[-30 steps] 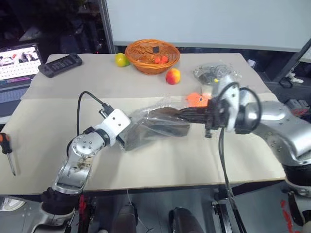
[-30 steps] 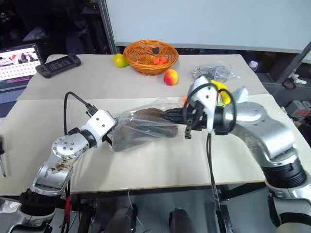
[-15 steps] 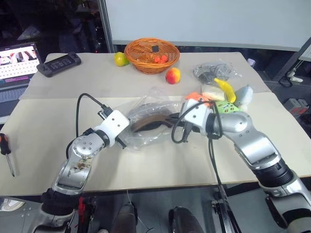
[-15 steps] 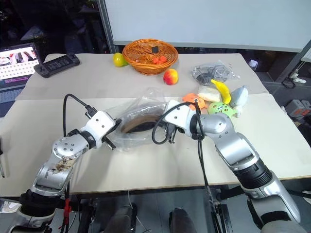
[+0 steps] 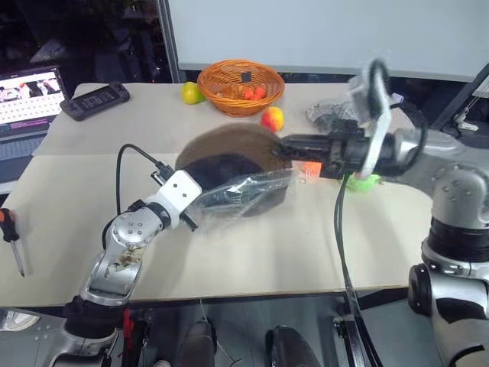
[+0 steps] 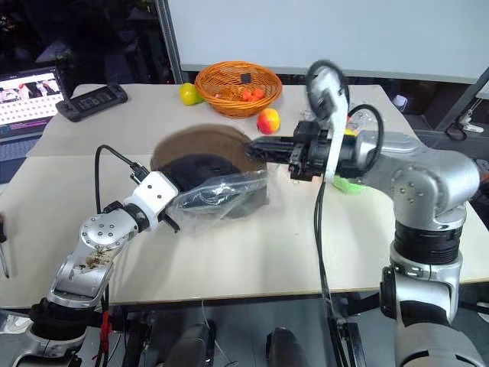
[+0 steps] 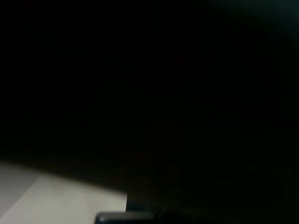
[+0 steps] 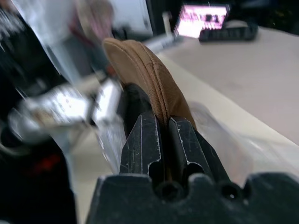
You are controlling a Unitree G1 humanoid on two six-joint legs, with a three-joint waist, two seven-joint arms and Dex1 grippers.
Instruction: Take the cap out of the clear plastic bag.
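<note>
The right hand (image 6: 256, 147) is pinched shut on the edge of the cap (image 6: 200, 151). The cap is lifted up, just above the clear plastic bag (image 6: 221, 195), and looks almost all the way out. The left hand (image 6: 170, 212) is closed on the end of the bag farthest from the orange basket (image 6: 238, 88), holding it up a little above the worktop (image 6: 252, 245). What is left, I think, is to pull the cap fully away from the bag.
</note>
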